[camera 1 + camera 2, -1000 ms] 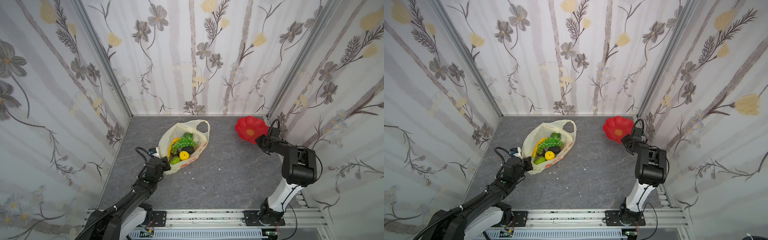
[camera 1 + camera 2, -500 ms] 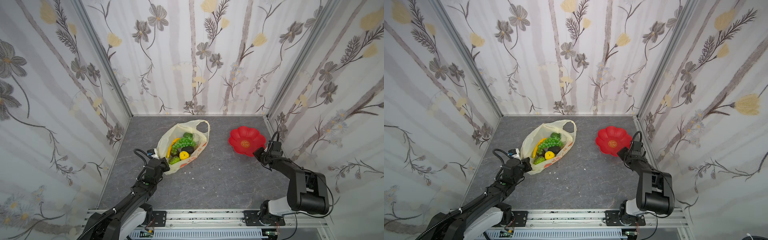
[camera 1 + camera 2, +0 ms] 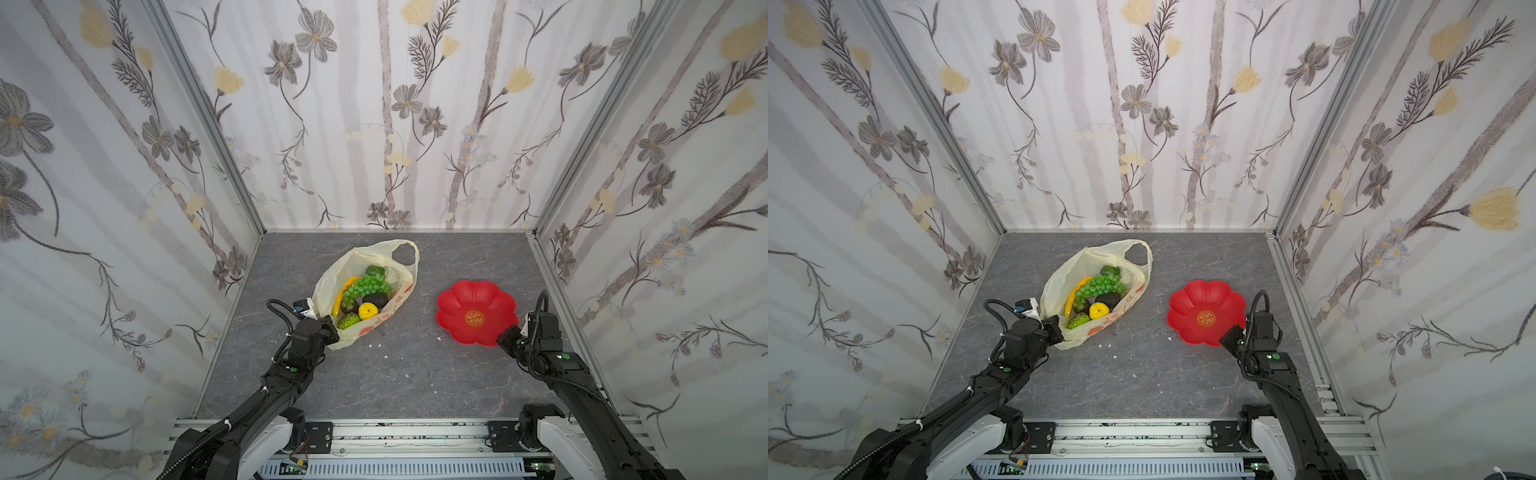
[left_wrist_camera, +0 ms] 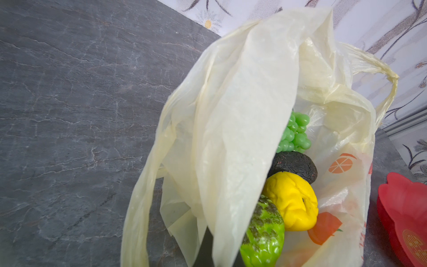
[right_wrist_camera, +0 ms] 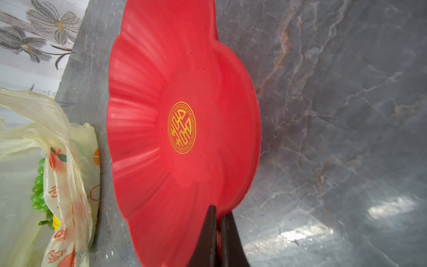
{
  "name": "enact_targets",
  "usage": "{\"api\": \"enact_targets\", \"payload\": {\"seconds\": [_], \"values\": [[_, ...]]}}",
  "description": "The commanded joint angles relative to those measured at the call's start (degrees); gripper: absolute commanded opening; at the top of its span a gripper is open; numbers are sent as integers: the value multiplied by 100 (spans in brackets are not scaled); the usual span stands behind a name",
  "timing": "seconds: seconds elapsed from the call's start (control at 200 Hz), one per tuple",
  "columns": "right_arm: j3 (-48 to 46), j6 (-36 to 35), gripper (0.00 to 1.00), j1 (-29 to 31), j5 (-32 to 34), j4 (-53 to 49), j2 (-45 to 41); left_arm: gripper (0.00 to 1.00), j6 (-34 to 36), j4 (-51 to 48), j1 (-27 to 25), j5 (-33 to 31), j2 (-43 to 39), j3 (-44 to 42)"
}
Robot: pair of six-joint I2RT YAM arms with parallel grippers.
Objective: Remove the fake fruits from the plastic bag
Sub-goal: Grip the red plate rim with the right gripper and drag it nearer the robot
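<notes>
My right gripper, clenched on the rim of the red flower-shaped plate, has brought it down from the back corner to the desk, so the fake fruits now have somewhere to land beside the plastic bag. My left gripper pinches that bag's near edge. Its long axis runs away from this gripper toward the back wall, mouth gaping upward, with the grape bunch and banana inside.
</notes>
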Motion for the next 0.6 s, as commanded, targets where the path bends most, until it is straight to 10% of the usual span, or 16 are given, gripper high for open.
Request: {"api": "enact_targets", "payload": {"seconds": [0.0, 0.595], "values": [[-104, 294, 0, 115, 115, -875, -530, 0, 8, 165, 12, -76, -18, -20], [-239, 1294, 0, 1720, 191, -2869, -1684, 0, 49, 174, 4, 4, 91, 32]]}}
